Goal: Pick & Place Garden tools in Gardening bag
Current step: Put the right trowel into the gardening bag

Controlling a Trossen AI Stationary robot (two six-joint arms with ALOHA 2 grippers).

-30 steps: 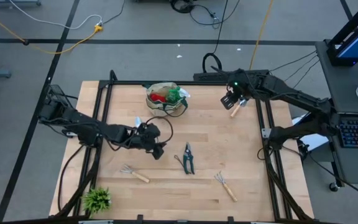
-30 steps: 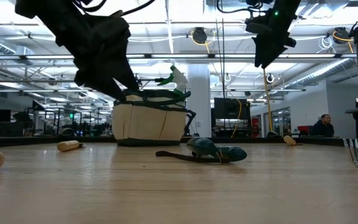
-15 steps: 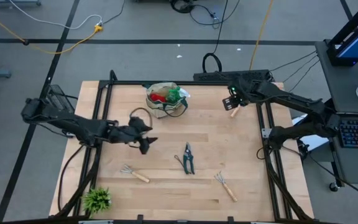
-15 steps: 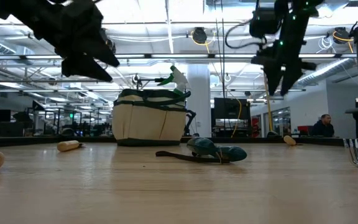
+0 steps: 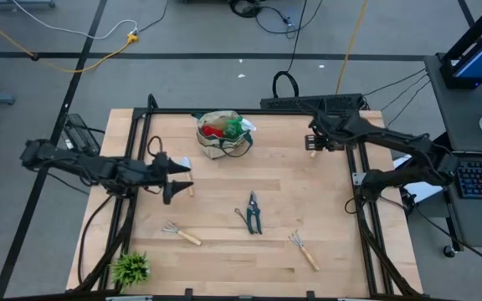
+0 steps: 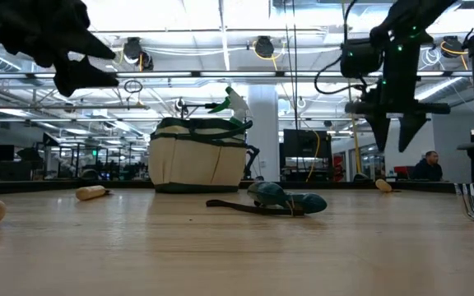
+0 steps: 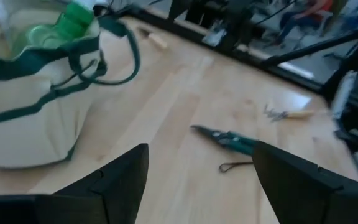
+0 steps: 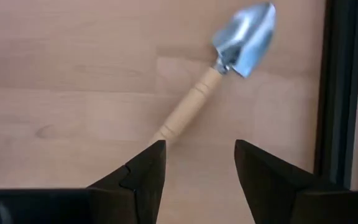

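The beige gardening bag [image 5: 222,135] stands at the table's far middle, with a green spray bottle [image 7: 73,17] and something red sticking out of it. A silver trowel [image 8: 244,38] with a wooden handle [image 8: 188,112] lies flat at the far right. My right gripper [image 8: 199,163] hangs open just above it, pointing down, with the handle's free end below the tip of one finger and untouched. Dark shears [image 5: 253,212] and two hand rakes [image 5: 181,232] [image 5: 304,249] lie nearer the front. My left gripper [image 5: 174,180] is open and holds nothing at the left, above the table.
A small leafy plant [image 5: 130,267] sits at the near left corner. Part of a wooden handle [image 5: 189,189] shows on the table right beside my left gripper. A black frame rail [image 8: 337,93] runs close beside the trowel. Bare wood lies between the bag and the shears.
My left gripper has drawn back toward the table's left edge, away from the bag and shears, rising slightly and tipping toward level. My right gripper has come down toward the trowel at the far right and has rolled about its own line.
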